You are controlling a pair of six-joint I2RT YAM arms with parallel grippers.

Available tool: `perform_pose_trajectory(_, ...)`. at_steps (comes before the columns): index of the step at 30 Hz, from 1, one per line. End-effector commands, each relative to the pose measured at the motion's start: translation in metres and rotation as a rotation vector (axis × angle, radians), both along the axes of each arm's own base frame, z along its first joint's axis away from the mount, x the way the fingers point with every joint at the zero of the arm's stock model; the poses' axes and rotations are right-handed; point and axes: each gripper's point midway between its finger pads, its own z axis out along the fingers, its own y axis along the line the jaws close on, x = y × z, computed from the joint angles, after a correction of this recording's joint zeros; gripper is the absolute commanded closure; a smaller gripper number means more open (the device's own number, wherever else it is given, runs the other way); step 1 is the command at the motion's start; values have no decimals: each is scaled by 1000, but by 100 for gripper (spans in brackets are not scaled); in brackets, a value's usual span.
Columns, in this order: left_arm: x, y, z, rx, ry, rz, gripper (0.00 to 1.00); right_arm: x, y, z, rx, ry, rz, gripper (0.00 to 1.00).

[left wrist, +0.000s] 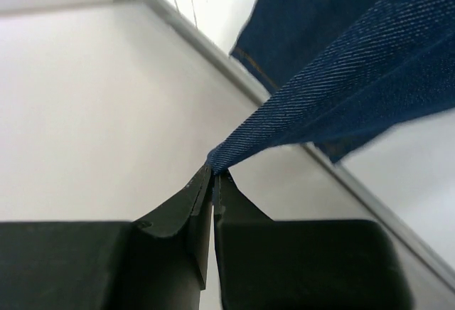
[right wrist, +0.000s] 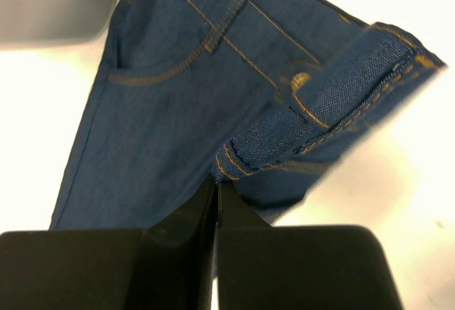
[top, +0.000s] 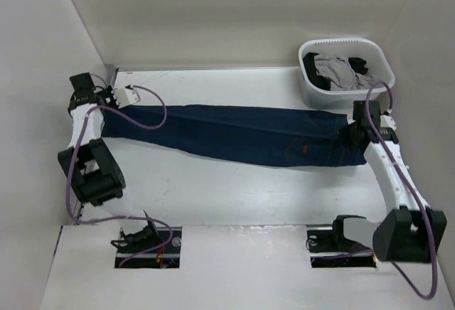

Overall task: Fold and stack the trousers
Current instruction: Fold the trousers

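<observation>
1. The long dark navy-blue denim trousers (top: 234, 136) lay stretched lengthwise across the white desk (top: 234, 196), leg ends at the left and waist at the right.
2. The left gripper (left wrist: 214, 173) was pinched tight on a fold of denim at the leg end. Its two black fingers were pressed together with only cloth between them.
3. From that pinch the fabric ran taut and fanned out away from the tips. A stitched hem edge (left wrist: 250, 67) showed beyond it.
4. The right gripper (right wrist: 217, 182) was clamped just as narrowly on the edge of the waistband (right wrist: 341, 104), which was lifted and folded over the cloth below.
5. In the right wrist view, tan stitching traced a curved pocket seam, and a small brass-coloured button (right wrist: 301, 80) sat near the waistband.
6. A white slotted plastic basket (top: 311, 95) stood at the far right of the desk, just beyond the waist end.
7. Inside it lay a crumpled light grey garment (top: 341, 68) on top of a black garment (top: 313, 65).
</observation>
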Motion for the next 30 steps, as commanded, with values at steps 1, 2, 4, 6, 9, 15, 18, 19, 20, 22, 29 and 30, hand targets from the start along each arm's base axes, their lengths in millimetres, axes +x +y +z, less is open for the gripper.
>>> perform_pose_trajectory(1,27,46,23,101,-47,167,100,39,-48,25,-151,-84,-90,100)
perform_pose_trajectory(2,34,45,18,102,-37,166,100,48,-50,23,-153,-82,-86,100)
perform_pose_trajectory(4,47,43,14,99,-39,164,100,66,-52,23,-166,-82,-68,100)
perform_pose_trajectory(6,58,40,16,84,-54,170,100,82,-53,27,-181,-89,-49,100)
perform_pose_trajectory(9,69,37,30,60,-96,189,100,99,-57,42,-202,-110,-45,100)
perform_pose_trajectory(15,78,40,33,46,-100,203,100,128,-49,49,-185,-103,15,100)
perform_pose_trajectory(18,78,44,14,48,-55,216,100,139,-42,30,-162,-54,45,100)
perform_pose_trajectory(19,77,45,6,49,-37,220,99,141,-42,23,-156,-39,44,99)
perform_pose_trajectory(20,78,45,-1,51,-19,223,99,144,-43,18,-152,-26,44,99)
perform_pose_trajectory(22,80,44,-16,53,18,230,97,148,-45,10,-156,-3,39,96)
perform_pose_trajectory(29,122,62,-8,26,-101,377,40,180,-42,36,-235,-102,112,46)
perform_pose_trajectory(30,129,63,5,10,-150,404,39,182,-41,51,-264,-144,128,41)
